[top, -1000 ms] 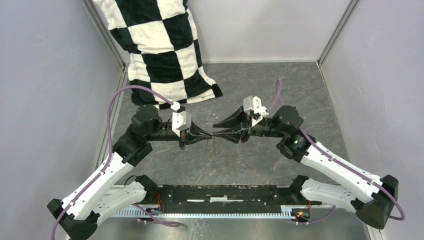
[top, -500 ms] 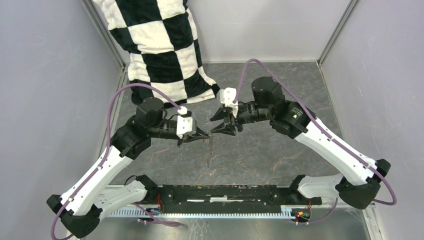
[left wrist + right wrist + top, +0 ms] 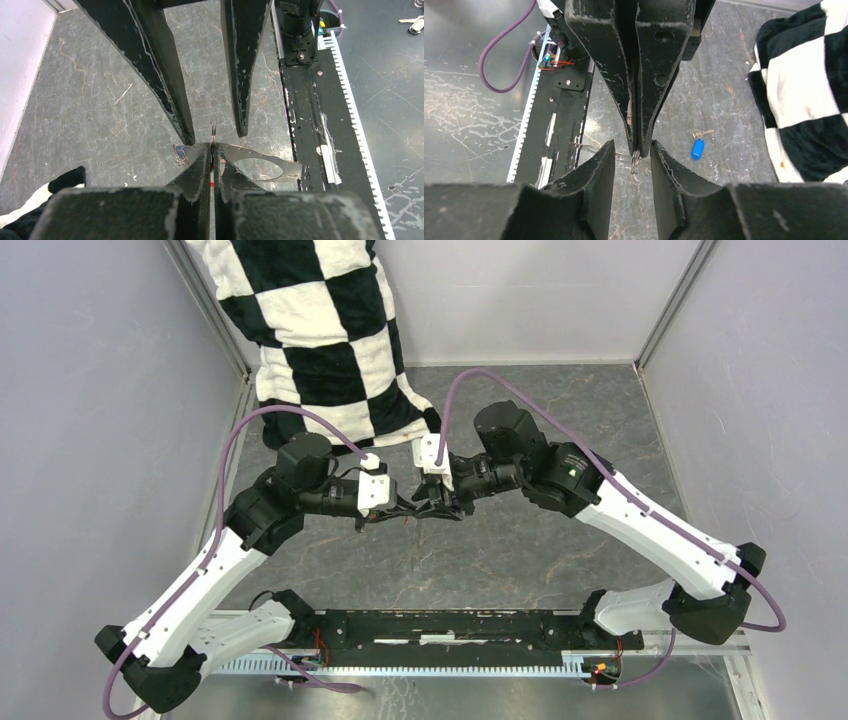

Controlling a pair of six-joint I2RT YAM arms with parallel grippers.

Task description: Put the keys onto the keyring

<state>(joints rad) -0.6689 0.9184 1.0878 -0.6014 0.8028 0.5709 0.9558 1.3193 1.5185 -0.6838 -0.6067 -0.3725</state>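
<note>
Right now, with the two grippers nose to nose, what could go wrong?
The right gripper stands open astride the tip of the shut left gripper; closing could pinch that tip rather than the thin keyring it holds. The keyring is gripped only at the very tip, so a nudge might twist it loose.

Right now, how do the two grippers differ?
The left gripper is shut, pinching what looks like the keyring's thin edge; the right gripper is open, holding nothing. The left gripper's tips point into the right gripper's open gap. Both are black and scuffed, meeting tip to tip.
</note>
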